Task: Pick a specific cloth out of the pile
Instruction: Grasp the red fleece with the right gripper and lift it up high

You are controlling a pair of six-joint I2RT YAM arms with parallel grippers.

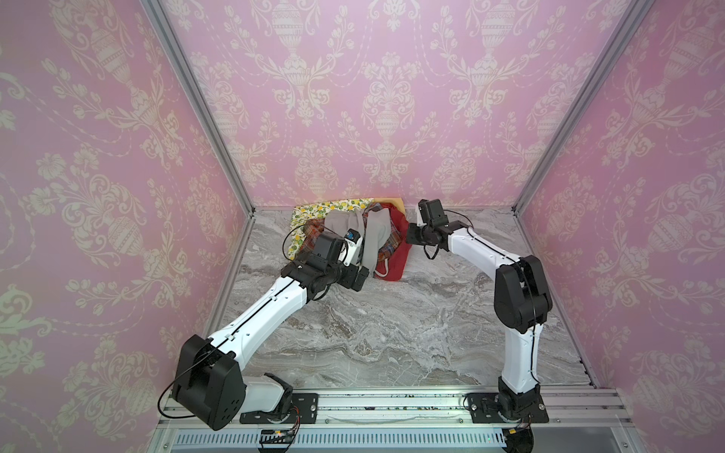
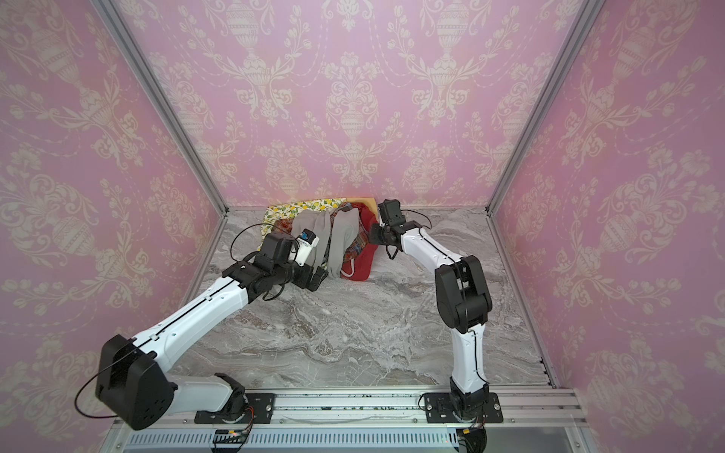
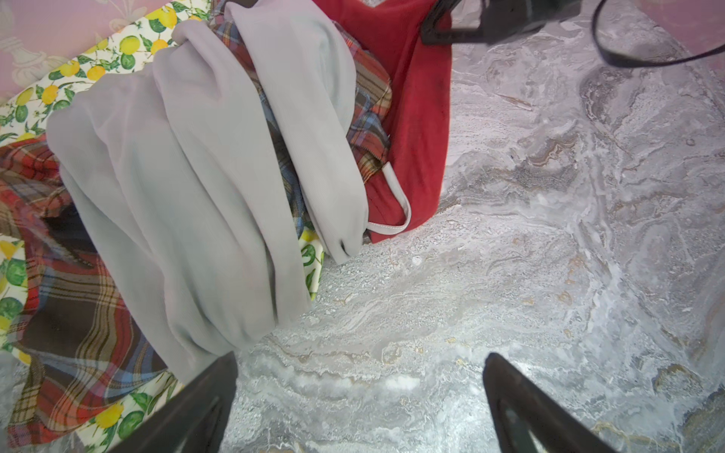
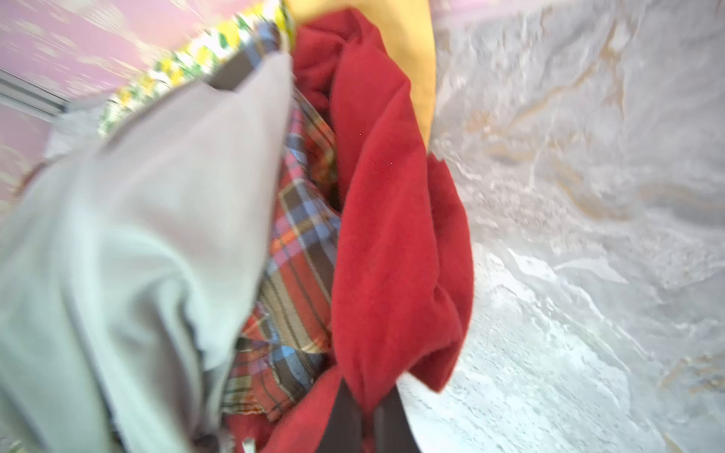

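Dark red cloth (image 1: 397,251) with pale trim sits on right edge of pile (image 1: 341,223) at back of marble tabletop (image 1: 412,333), near rear wall, partly tucked under plaid cloth (image 3: 368,129) and grey garment (image 3: 176,176). Right gripper (image 4: 365,396) pinched tight on a fold of the dark red cloth, wrist view blurred. Left gripper (image 3: 359,359) jaws spread wide, holding nothing, well above bare marble just beside grey garment's end. Lemon-print cloth (image 1: 314,213) under the pile, yellow cloth (image 1: 396,201) peeking out behind the red
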